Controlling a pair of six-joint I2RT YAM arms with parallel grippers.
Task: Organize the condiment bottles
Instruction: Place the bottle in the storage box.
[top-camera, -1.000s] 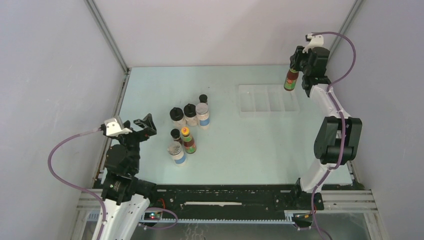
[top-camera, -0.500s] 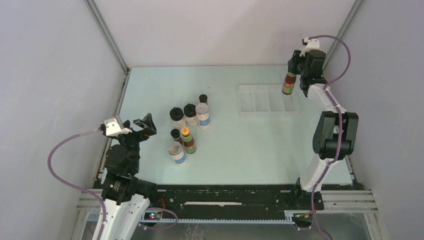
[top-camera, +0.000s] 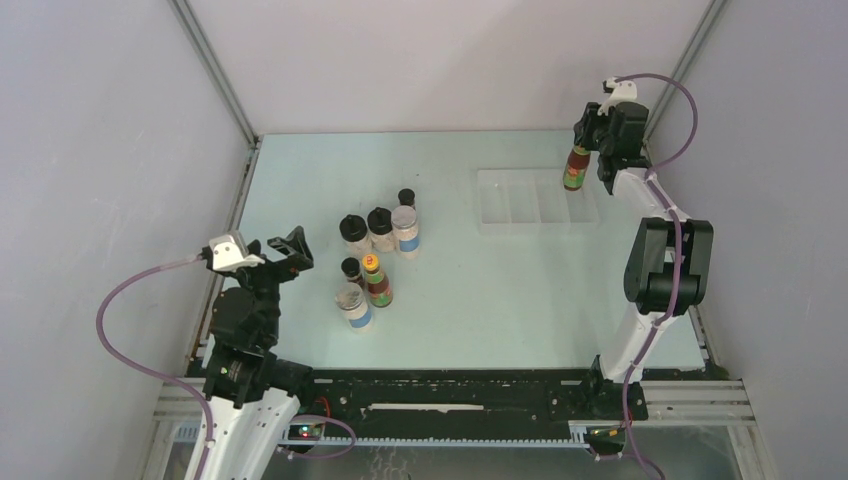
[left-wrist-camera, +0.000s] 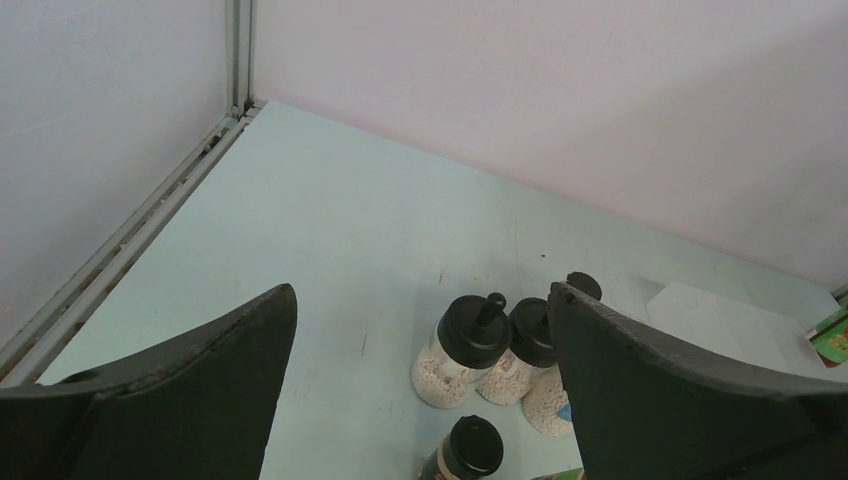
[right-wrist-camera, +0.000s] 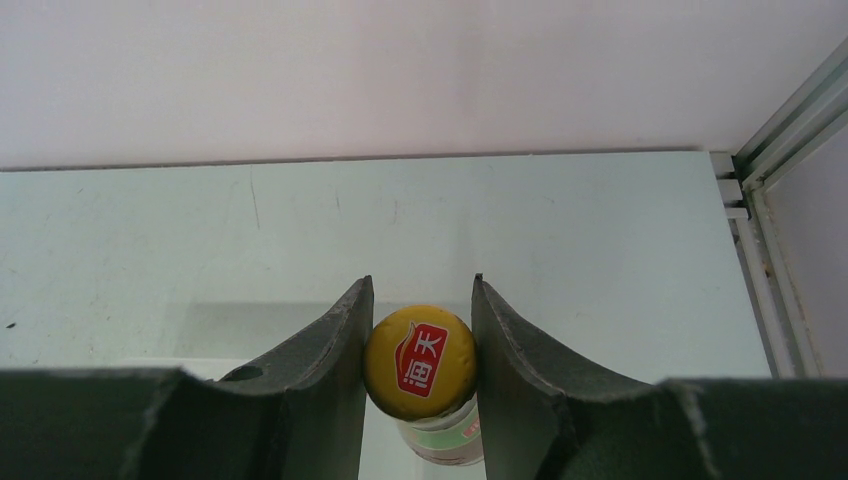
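In the right wrist view the cap hides most of the body of the slim red yellow-capped sauce bottle (right-wrist-camera: 420, 365); the left wrist view's lower edge cuts off a tiny dark jar (left-wrist-camera: 468, 450).

Tbl top (top-camera: 500, 300): pale mint green, matte, a few faint specks and scuffs; spans the booth wall to wall.
Back wall (top-camera: 450, 60): plain off-white panel, meets the tbl in a straight seam.
L wall (top-camera: 100, 150): same plain panel, greyer tone.
R wall (top-camera: 790, 250): same, plain.
Back-L post (top-camera: 215, 70): bare alu profile in the corner.
Back-R post (top-camera: 697, 45): matching alu profile.
L side rail (left-wrist-camera: 135, 225): alu channel along the tbl edge.
R side rail (right-wrist-camera: 760, 260): alu channel, same kind.
Front strip (top-camera: 500, 390): black, runs along the near edge.
Mesh (top-camera: 400, 462): metal, below the front frame.
Light: soft, even, from above; shadows short and faint.
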